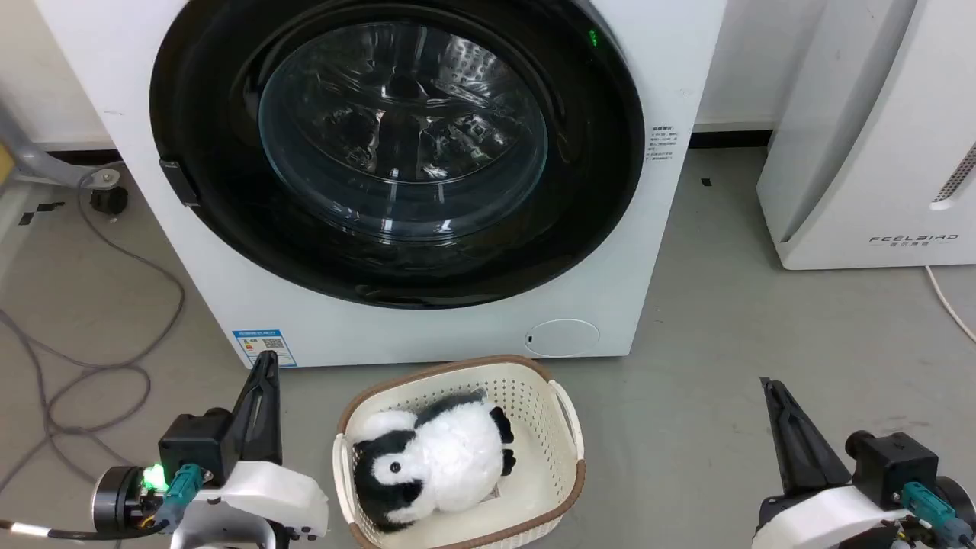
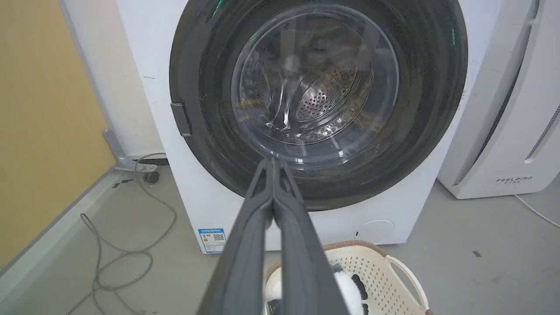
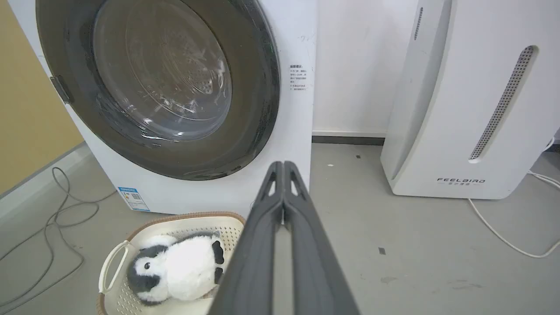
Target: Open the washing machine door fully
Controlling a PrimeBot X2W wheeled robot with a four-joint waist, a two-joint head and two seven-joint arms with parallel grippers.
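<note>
The washing machine [image 1: 457, 335], a big white front-loader, stands on the grey floor straight ahead in the head view, and its front takes up the upper middle of that view. The washing machine door [image 1: 396, 145] sits shut and flush against the machine's front, its wide glossy black rim ringing a bulging clear glass bowl through which the perforated steel drum shows. To the machine's right, well apart from it, stands a white appliance [image 1: 862, 137] marked FEELBIRD. On the floor just in front of the machine rests a cream laundry basket [image 1: 526, 396] with a brown rim, and a black-and-white plush penguin [image 1: 442, 465] lies inside it. The left gripper [image 1: 267, 358] hangs low at the lower left, beside the basket, its two dark fingers pressed together with nothing between them; in the left wrist view the tips meet below the glass of the door. The right gripper [image 1: 766, 383] hangs at the lower right over bare floor, its fingers likewise closed on nothing, clear of the door. Grey cables [image 1: 76, 381] loop over the floor at the left. Low on the machine's front are a small round cover [image 1: 562, 337] and a blue label sticker [image 1: 263, 347]. A small black latch tab [image 1: 179, 183] sits on the door's left edge.
</note>
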